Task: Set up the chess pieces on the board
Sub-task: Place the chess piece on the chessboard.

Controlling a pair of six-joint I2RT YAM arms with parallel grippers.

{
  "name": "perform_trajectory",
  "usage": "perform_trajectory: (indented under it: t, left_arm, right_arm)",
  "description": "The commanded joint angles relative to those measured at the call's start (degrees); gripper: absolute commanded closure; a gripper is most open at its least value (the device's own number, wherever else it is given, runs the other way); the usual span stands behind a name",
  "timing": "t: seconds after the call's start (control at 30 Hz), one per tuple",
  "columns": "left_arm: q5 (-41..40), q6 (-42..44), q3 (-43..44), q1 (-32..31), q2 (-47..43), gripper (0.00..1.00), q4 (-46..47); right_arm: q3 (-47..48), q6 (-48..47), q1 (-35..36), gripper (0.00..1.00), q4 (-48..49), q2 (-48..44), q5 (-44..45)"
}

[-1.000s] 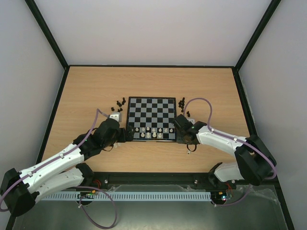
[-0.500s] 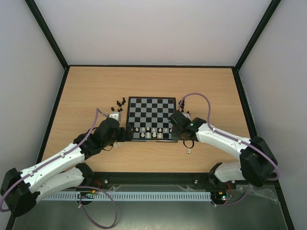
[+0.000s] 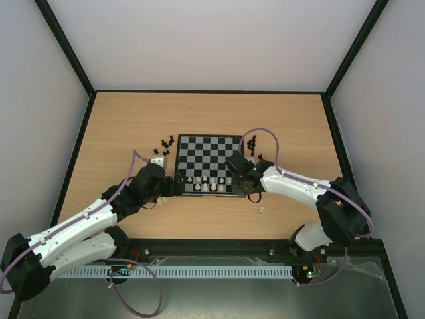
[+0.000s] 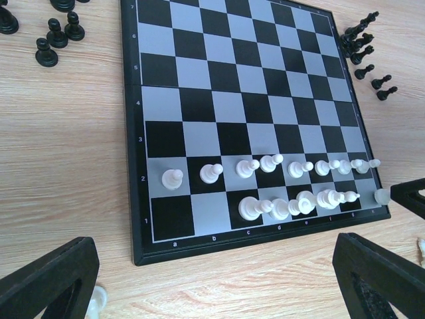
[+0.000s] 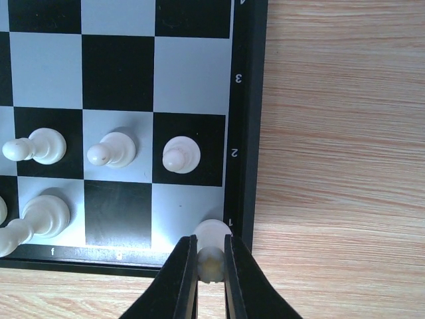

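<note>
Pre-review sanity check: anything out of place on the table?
A white piece sits on the bare table just off the board's near right corner, apart from the rest. Another lies off the near left corner.

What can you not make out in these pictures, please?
Right wrist view: the jaws hide the top of the held white piece, so its type is unclear.
Left wrist view: a loose white piece sits half behind a jaw.
Top external view: black pieces too small to identify.
</note>
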Motion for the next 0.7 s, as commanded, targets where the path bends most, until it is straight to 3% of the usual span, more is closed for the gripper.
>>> perform_trajectory:
  t: [0.0,0.67]
  left_arm:
    - [-0.8,-0.1,1.1,0.5,-0.4,0.00,-0.8]
    - [-0.5,0.3,1.3,1.5,0.1,0.00,-0.7]
  right_arm:
    - [1.7,-1.0,0.3,0.92,-0.7,1.8,-0.5]
    - [2.6,-1.6,0.6,0.88,0.5,3.8,-1.7]
